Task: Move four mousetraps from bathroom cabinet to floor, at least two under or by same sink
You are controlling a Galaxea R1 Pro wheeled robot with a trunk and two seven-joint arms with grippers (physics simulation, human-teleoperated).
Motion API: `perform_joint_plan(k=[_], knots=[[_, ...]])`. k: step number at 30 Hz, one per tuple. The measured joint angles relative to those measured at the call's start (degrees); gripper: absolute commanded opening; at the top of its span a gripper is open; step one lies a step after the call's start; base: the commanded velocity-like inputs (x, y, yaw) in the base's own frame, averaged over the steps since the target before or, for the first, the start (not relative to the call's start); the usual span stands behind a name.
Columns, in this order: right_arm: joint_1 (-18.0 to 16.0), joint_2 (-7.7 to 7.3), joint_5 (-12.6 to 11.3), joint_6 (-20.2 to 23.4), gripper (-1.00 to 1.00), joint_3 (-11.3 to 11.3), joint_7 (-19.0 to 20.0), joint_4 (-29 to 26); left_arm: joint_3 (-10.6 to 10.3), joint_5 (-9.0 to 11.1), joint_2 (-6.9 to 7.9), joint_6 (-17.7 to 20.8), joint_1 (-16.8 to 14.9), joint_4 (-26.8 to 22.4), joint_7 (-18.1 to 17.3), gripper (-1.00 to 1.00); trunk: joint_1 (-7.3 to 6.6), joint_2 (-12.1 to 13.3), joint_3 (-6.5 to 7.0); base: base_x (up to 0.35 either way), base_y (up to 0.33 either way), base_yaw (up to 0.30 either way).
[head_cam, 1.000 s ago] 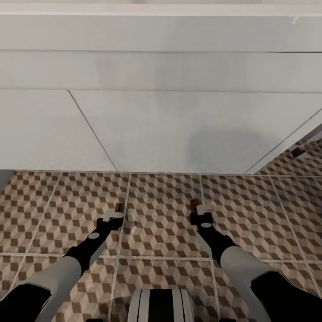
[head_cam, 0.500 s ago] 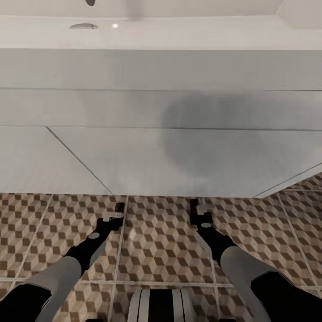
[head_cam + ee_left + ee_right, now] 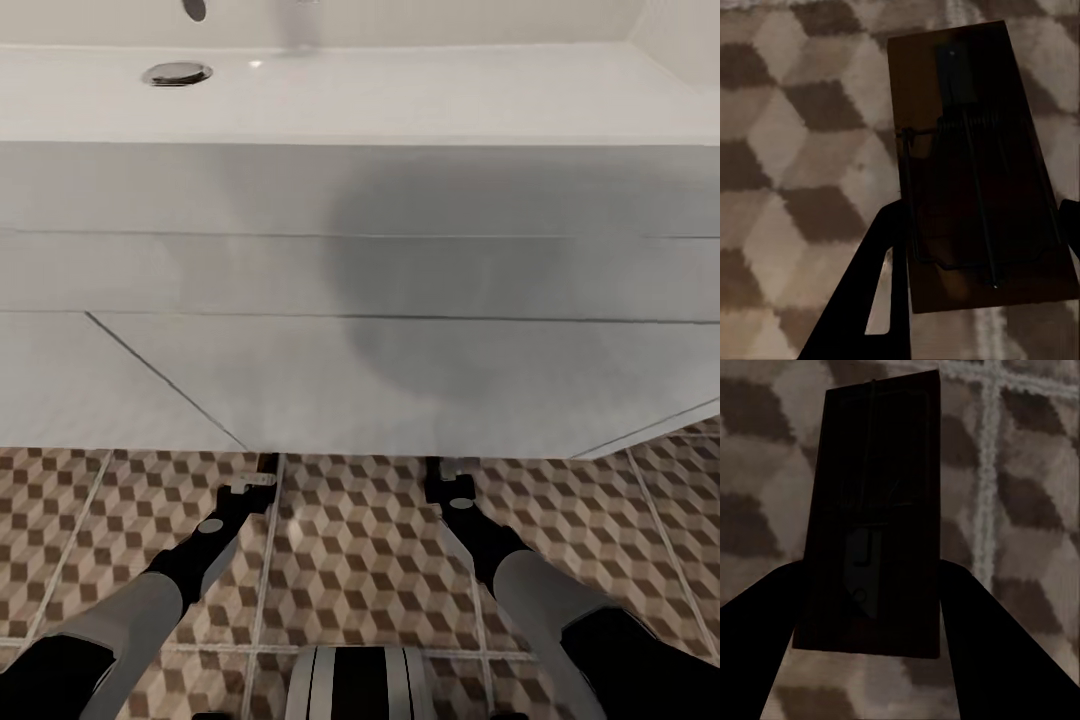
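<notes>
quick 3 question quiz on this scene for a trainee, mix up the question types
1. True or false: each pincer is shut on a mousetrap.
2. Multiple choice: what white fixture stands ahead of the arms in the head view? A) toilet B) sink C) bathtub
3. Fill in: the floor tiles carry a brown, beige and white ____ pattern.

Key
1. True. The left pincer grips one mousetrap, and the right pincer grips the other mousetrap.
2. B. The sink has a drain in its basin, over a white vanity front.
3. Cube, seen on the floor.
</notes>
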Motion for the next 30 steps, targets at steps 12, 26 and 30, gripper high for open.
perform_joint_plan(k=[12, 26, 30], knots=[[0.00, 0.00, 0.00, -0.05, -1.00, 0.00, 0.02, 0.00, 0.16, -0.09, 0.00, -0.23, 0.01, -0.10, 0.00, -1.00, 0.02, 0.00, 0.00, 0.070, 0.000, 0.000], [0.01, -0.04, -0.23, -1.34, -1.00, 0.01, -0.01, 0.04, 0.06, -0.25, -0.23, -0.27, 0.02, 0.12, 0.01, -1.00, 0.02, 0.00, 0.00, 0.001, 0.000, 0.000], [0.02, -0.02, -0.24, -1.51, -1.00, 0.05, -0.01, 0.04, 0.08, -0.28, -0.26, -0.25, 0.02, 0.17, 0.01, -1.00, 0.02, 0.00, 0.00, 0.000, 0.000, 0.000]])
